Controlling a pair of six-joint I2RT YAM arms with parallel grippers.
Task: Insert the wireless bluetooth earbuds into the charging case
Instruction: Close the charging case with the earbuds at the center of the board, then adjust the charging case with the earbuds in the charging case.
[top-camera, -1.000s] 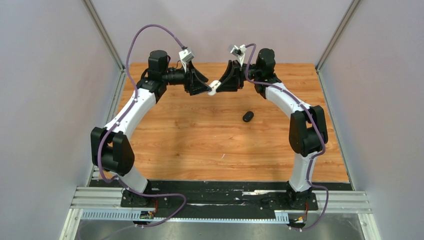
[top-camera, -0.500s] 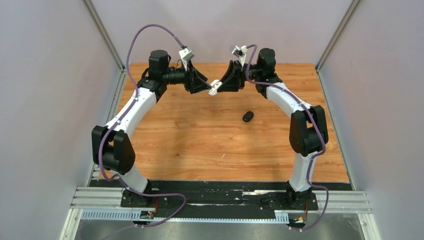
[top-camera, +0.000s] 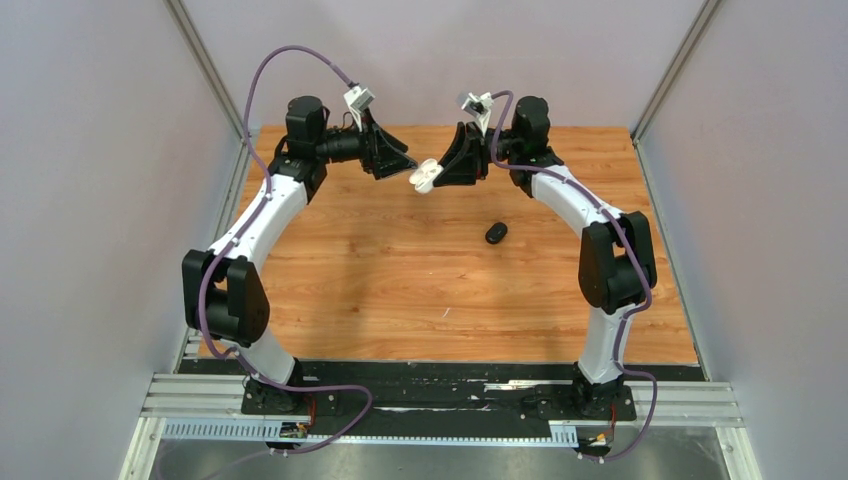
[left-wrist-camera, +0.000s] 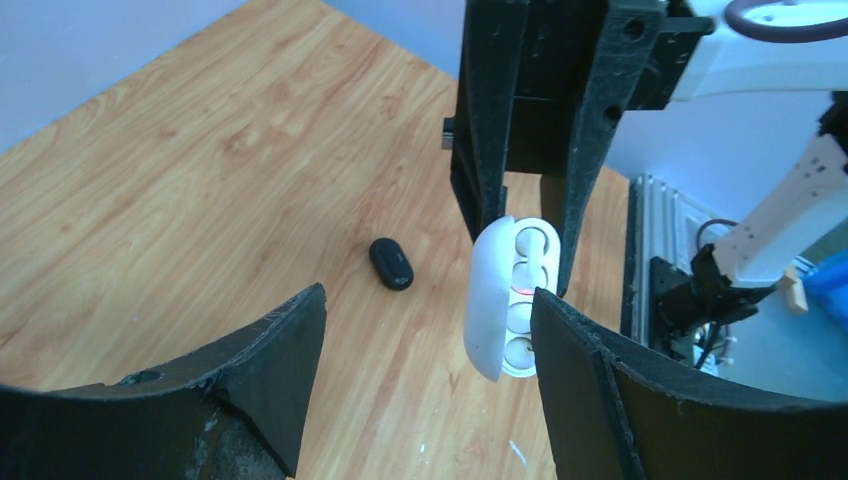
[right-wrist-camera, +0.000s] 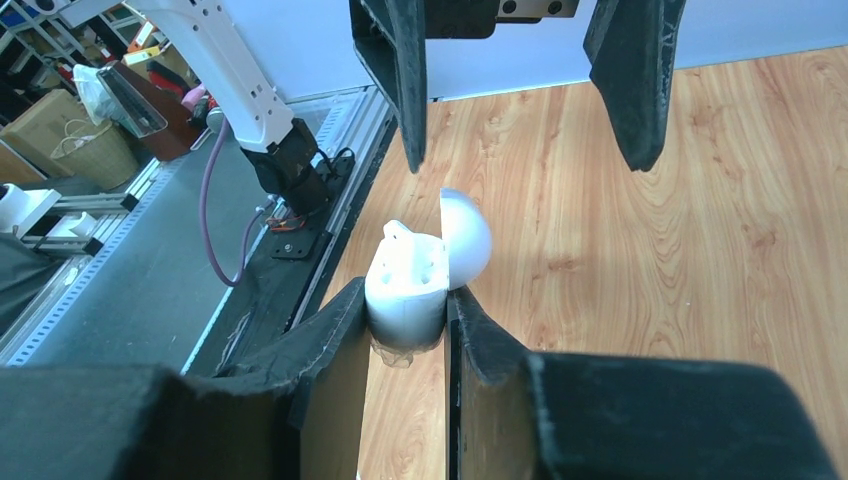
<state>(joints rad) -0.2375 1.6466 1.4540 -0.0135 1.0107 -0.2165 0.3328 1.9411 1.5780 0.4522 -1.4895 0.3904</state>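
Observation:
My right gripper is shut on the base of a white oval charging case, which it holds in the air above the far part of the table. The case sits between the right fingers, and its lid is swung open. In the left wrist view the open case shows round white earbuds in its wells, with a red light between them. My left gripper is open and empty, a short way left of the case. Its fingers point toward the case without touching it.
A closed black oval case lies on the wooden table, right of centre and below the held case; it also shows as the black case in the left wrist view. Grey walls enclose the table on three sides.
The left gripper has let go of the case, drawn back to the left and opened wider. The white case's lid now stands open. The right arm has not moved.

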